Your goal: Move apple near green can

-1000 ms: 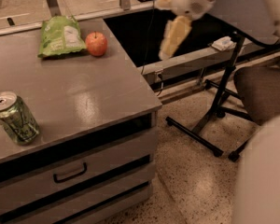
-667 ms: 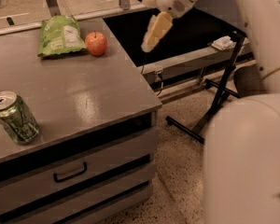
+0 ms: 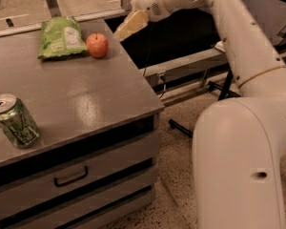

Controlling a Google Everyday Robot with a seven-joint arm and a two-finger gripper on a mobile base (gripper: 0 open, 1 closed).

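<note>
The apple (image 3: 97, 45) is small, round and red-orange. It sits at the far right of the grey cabinet top (image 3: 76, 94), right next to a light-green chip bag. The green can (image 3: 13, 121) stands upright at the near left edge of the top, with a silver lid and pull tab. My gripper (image 3: 128, 26) hangs over the far right edge of the top, a short way right of the apple and above it, not touching it. The white arm reaches in from the right.
The flat light-green chip bag (image 3: 60, 37) lies just left of the apple. The cabinet has a drawer with a dark handle (image 3: 70, 176) in front. A dark table with a black metal stand (image 3: 214, 87) is to the right over speckled floor.
My gripper has moved left, from over the dark table toward the cabinet's far right edge, and is now close to the apple. The apple, can and bag have not moved.
</note>
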